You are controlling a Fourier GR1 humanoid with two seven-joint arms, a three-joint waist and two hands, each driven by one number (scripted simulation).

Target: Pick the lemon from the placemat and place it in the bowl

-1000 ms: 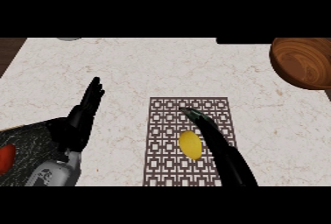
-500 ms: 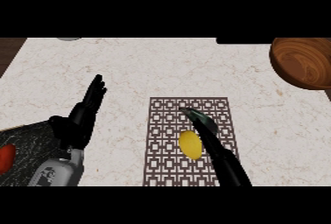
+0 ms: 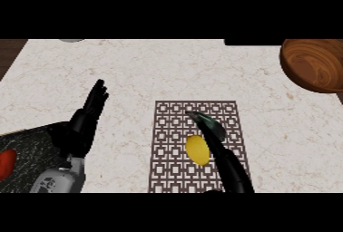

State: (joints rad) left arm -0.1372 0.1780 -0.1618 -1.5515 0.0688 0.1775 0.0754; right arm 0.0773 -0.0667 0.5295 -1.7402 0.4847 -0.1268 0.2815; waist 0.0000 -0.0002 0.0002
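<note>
A yellow lemon (image 3: 196, 150) lies on the brown patterned placemat (image 3: 174, 136) in the middle of the counter. My right hand (image 3: 213, 132) stretches over the placemat just right of the lemon, fingers straight and edge-on, touching or nearly touching its side. The wooden bowl (image 3: 315, 64) sits at the far right edge, well away from the lemon. My left hand (image 3: 87, 118) rests open at the left, fingers pointing up.
A dark tray (image 3: 30, 149) holding a red object (image 3: 7, 161) sits at the lower left under my left forearm. A small grey item (image 3: 71, 40) shows at the counter's far edge. Pale marble counter lies between the placemat and the bowl.
My right hand has shifted slightly left and nearer, closing in on the lemon's right side. The left hand has tilted a little. The lemon has not moved.
</note>
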